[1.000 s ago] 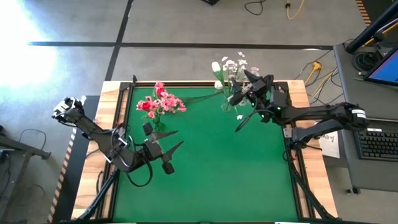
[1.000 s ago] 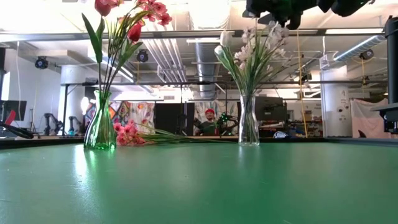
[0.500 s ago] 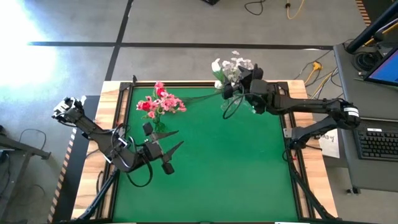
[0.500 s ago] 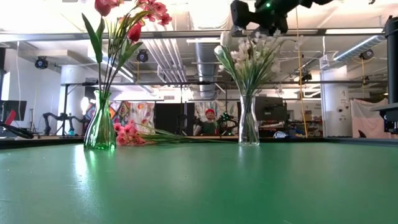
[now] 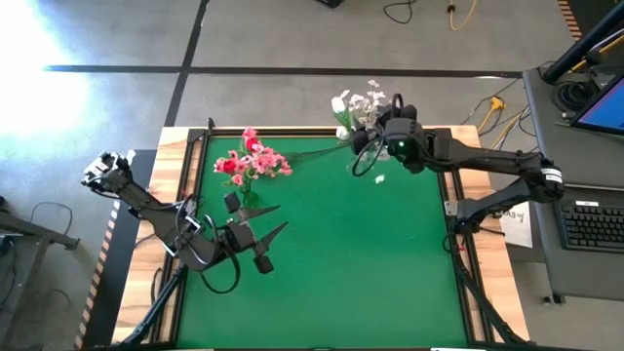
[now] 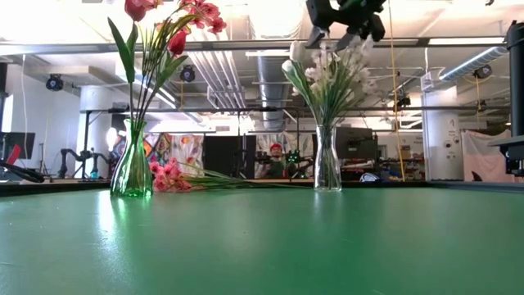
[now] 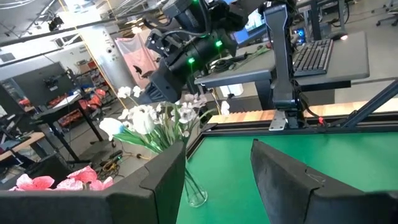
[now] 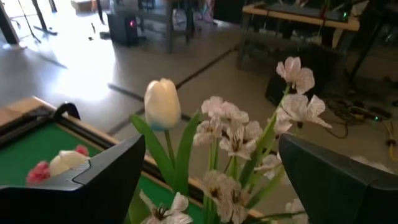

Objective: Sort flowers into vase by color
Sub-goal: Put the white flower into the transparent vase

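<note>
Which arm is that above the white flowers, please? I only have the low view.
Observer: The right one. The high view shows the right claw over the white flowers.
Operator: Is it gripping a stem?
Observer: No. In the right wrist view its fingers are spread wide, with the blossoms beyond them.
Operator: And the left arm?
Observer: The left claw waits open over the mat, on the near side of the pink flowers.

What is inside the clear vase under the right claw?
The clear vase holds white small-blossom sprays and white buds. The open right claw hovers over them; in the high view it covers the vase mouth.
</note>
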Controlling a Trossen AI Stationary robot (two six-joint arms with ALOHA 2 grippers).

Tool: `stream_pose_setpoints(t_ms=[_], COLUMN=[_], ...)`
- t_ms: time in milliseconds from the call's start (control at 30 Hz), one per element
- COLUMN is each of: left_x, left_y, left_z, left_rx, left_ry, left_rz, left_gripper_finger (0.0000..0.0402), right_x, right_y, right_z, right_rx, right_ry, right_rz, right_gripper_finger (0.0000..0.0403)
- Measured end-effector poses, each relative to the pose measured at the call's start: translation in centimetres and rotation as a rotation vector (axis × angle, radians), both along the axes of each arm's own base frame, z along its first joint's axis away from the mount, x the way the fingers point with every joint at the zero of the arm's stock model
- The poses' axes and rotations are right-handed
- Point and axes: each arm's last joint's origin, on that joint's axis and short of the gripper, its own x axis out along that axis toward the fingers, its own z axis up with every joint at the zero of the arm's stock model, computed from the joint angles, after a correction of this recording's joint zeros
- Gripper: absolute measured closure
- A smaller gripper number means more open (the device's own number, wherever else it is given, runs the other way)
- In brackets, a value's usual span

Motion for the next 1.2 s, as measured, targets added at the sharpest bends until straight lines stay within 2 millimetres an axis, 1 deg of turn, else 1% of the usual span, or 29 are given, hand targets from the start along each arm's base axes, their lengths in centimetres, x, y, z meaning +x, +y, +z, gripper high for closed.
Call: stream_pose_setpoints(t_ms=[300, 400, 533, 667, 733, 767, 833, 900, 1033, 1133, 1200], left_x=[0.0, 0.0, 0.0, 0.0, 0.2, 0.4, 1.4, 3.0, 6.3, 8.7, 10.0], left_y=[0.0, 0.0, 0.0, 0.0, 0.1, 0.1, 0.3, 0.7, 2.1, 2.9, 3.4], left_z=[0.0, 0.0, 0.0, 0.0, -0.1, -0.2, -0.3, -0.8, -2.5, -3.6, -4.2], left_rx=[0.001, 0.000, -0.011, -0.023, -0.040, -0.053, -0.082, -0.088, -0.039, -0.012, 0.016], left_ry=[0.000, 0.000, -0.007, -0.013, -0.014, -0.012, -0.017, -0.033, -0.050, -0.102, -0.140], left_rz=[0.001, 0.001, 0.002, -0.002, -0.042, -0.092, -0.209, -0.251, -0.174, -0.125, -0.094], left_gripper_finger=[0.0232, 0.0232, 0.0232, 0.0232, 0.0232, 0.0232, 0.0232, 0.0232, 0.0232, 0.0232, 0.0232], right_x=[0.0, 0.0, 0.0, 0.3, 0.4, 0.4, 0.4, 0.4, 0.4, 0.4, 0.4], right_y=[0.1, 0.0, 0.0, -0.1, -0.1, -0.1, -0.1, -0.1, -0.1, -0.1, -0.1], right_z=[0.3, 0.4, 0.3, 0.0, -0.1, -0.1, -0.1, -0.1, -0.1, -0.1, -0.1], right_rx=[0.011, 0.038, 0.123, 0.133, 0.134, 0.133, 0.132, 0.132, 0.131, 0.127, 0.126], right_ry=[-0.002, -0.063, -0.206, -0.204, -0.200, -0.200, -0.204, -0.203, -0.200, -0.189, -0.186], right_rz=[0.021, 0.006, -0.043, -0.050, -0.049, -0.049, -0.049, -0.050, -0.049, -0.046, -0.046], right_gripper_finger=[0.0041, 0.0041, 0.0041, 0.0041, 0.0041, 0.0041, 0.0041, 0.0041, 0.0041, 0.0041, 0.0041])
